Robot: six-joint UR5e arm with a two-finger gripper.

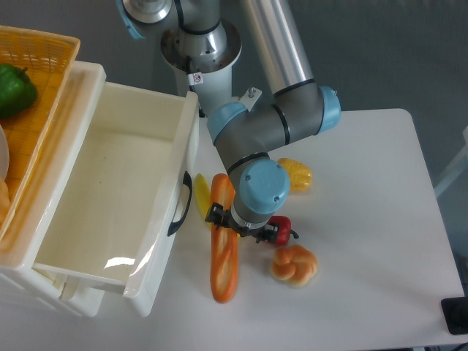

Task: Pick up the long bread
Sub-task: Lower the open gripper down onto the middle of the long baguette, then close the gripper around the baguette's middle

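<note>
lying on the white table [380, 219], the long bread [224, 252] runs lengthwise beside the open cream drawer [110, 197]. gripper [235, 223] sits right over its upper half, fingers spread open, not closed on it. knotted bun [294, 265] just right, red item [279, 228] beside the wrist, yellow banana [202, 196] by the drawer handle.

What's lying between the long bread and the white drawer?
In the camera view, a slim yellow banana lies between the long bread and the drawer front, near its black handle.
</note>
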